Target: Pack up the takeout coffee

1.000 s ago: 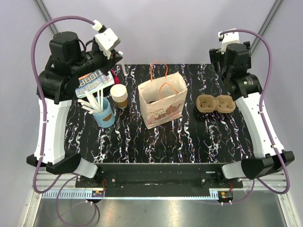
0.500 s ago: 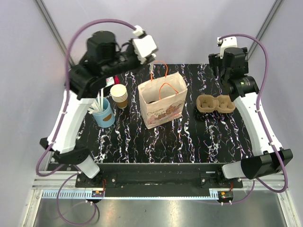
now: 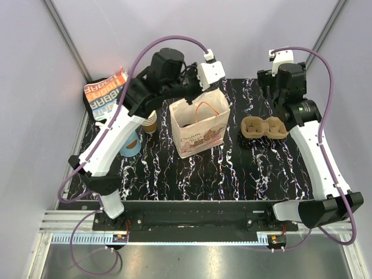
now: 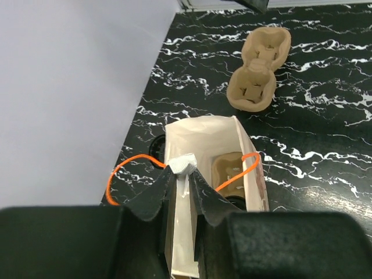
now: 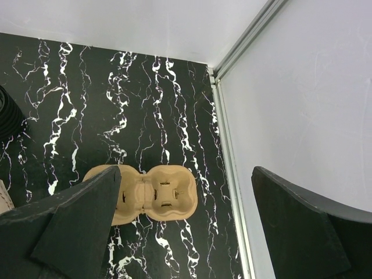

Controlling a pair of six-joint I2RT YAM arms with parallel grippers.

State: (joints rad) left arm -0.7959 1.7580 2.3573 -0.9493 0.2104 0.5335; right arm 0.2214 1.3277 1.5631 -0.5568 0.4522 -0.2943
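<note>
At the far left corner of the desk [image 3: 232,174], a striped packet [image 3: 104,96] is lying against the wall. Just right of it, a blue cup [image 3: 132,144] and a cup stack [image 3: 150,122] are standing near the far edge, both partly hidden under the left arm. That arm is reaching across toward the middle, and the left tool [image 4: 183,168] is hanging over the far left rim of the bag [image 3: 197,125], its fingers [image 4: 154,195] clenching a small white strip [image 4: 183,163] at their tips. The bag is standing upright and open in the middle of the desk, its orange handles standing up. Down inside it, a second tray [image 4: 228,167] is showing one bare hole, and the coffee [image 4: 237,201] is appearing only as a dark patch beside that hole, so its seating cannot be told. Right of the bag, apart from it, a two-hole tray [image 3: 265,128] is lying flat. Over the far right corner, the right tool [image 5: 186,171] is hovering above that tray with its fingers spread wide, grasping nothing.
</note>
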